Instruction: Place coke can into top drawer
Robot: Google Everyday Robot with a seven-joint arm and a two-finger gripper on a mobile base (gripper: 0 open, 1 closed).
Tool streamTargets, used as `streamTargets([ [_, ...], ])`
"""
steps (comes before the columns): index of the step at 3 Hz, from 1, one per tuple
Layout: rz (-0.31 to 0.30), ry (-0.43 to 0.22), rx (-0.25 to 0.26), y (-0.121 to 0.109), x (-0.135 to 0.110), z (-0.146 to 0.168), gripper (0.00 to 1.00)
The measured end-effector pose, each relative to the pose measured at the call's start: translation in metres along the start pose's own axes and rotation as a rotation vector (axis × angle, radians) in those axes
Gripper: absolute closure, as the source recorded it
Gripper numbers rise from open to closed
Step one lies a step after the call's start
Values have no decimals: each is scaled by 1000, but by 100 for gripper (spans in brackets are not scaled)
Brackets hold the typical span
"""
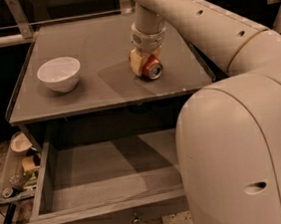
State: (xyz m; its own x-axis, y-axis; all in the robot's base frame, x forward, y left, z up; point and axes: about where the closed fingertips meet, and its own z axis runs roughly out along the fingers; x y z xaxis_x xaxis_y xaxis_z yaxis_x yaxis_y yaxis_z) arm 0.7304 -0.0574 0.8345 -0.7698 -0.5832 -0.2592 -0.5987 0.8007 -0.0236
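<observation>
The coke can [152, 69] lies on its side on the grey tabletop [99, 48], right of centre, with its silver end towards the camera. My gripper [145, 66] comes down from above and is shut on the can. One yellowish finger [135, 61] presses the can's left side; the other is hidden behind the can. The can still rests on the tabletop. The top drawer [52, 181] is pulled out below the tabletop's front edge, and its grey inside holds nothing. Its knob [136, 217] shows on the front panel.
A white bowl [59, 73] stands on the left of the tabletop. My large white arm [233, 139] fills the right side, in front of the drawer's right end. Some small items sit on a low stand [16, 167] at the lower left.
</observation>
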Motion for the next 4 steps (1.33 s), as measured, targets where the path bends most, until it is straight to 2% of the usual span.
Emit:
streamTargets([
  [1,-15,-24,13,2,2,-13,100],
  [2,9,-35,31,6,23,-39,100],
  [3,44,-26,40,19,60,-65,100],
  [4,44,-17,41,20,64,-64,100],
])
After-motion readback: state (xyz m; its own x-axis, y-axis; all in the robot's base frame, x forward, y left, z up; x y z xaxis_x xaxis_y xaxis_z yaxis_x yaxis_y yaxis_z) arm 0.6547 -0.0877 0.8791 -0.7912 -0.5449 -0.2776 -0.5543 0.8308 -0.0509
